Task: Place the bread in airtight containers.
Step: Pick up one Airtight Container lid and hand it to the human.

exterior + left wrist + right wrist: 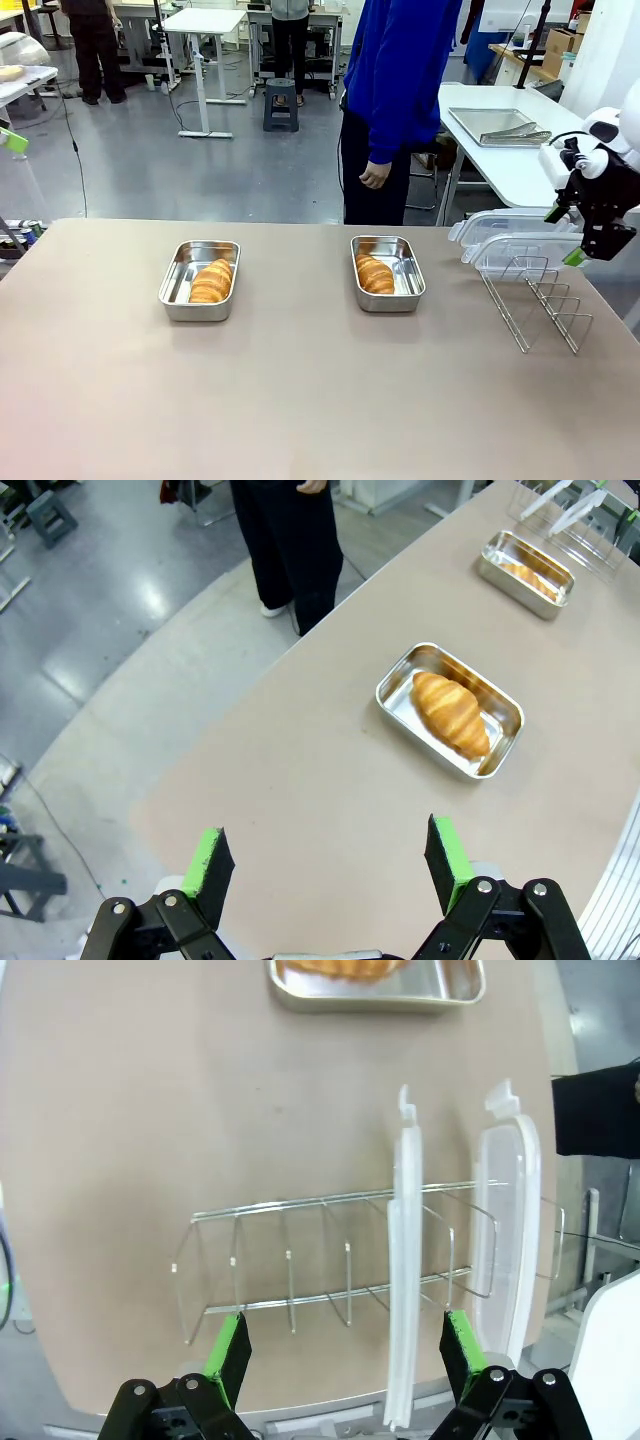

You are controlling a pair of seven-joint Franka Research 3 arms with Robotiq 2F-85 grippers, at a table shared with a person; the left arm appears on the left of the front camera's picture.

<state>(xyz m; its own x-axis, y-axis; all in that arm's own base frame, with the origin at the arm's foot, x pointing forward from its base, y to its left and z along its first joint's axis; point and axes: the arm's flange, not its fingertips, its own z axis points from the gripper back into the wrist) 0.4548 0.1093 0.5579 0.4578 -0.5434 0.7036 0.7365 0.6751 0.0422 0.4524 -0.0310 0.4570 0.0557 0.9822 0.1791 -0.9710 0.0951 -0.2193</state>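
Note:
Two steel containers stand open on the table, each with a croissant lying inside. The left container (172, 290) holds one piece of bread (212, 282); the right container (410, 280) holds the other (375, 275). My left gripper (328, 865) hovers open high above the table, some way from the nearer container (395, 680) and its bread (450, 712); the farther container (527, 592) lies beyond. My right gripper (563, 235) hangs open over two clear lids (510, 245) that stand upright in a wire rack (535, 300). In the right wrist view the gripper (345, 1350) is above the lids (405, 1260), with a container (375, 1000) at the top edge.
A person in a blue top (400, 80) stands at the far side, one hand (375, 177) hanging down. A white side table at the back right carries a flat metal tray (495, 125) with tongs. The wire rack (300, 1260) has several free slots.

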